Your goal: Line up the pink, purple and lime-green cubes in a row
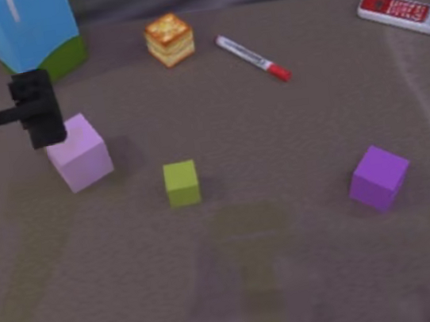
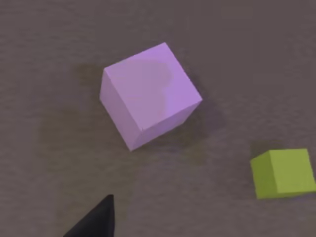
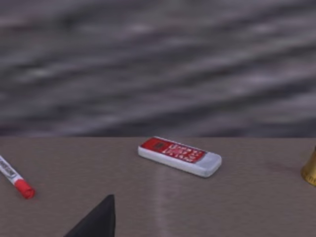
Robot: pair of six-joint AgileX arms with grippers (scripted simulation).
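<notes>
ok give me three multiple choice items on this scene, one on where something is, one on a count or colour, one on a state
1. Where is the lime-green cube in the top view?
A. between the pink cube and the purple cube
B. left of the pink cube
C. on top of the purple cube

2. How many plain matte cubes are on the table?
A. two
B. three
C. five

3. What is the left pincer doing?
A. gripping the purple cube
B. lifting the lime-green cube
C. over the pink cube's far left edge, holding nothing

Answers:
1. A, the top view shows pink at the left, green in the middle and purple at the right.
2. B, pink, lime-green and purple; the orange-yellow block is patterned.
3. C, the left wrist view shows the pink cube resting free on the table.
</notes>
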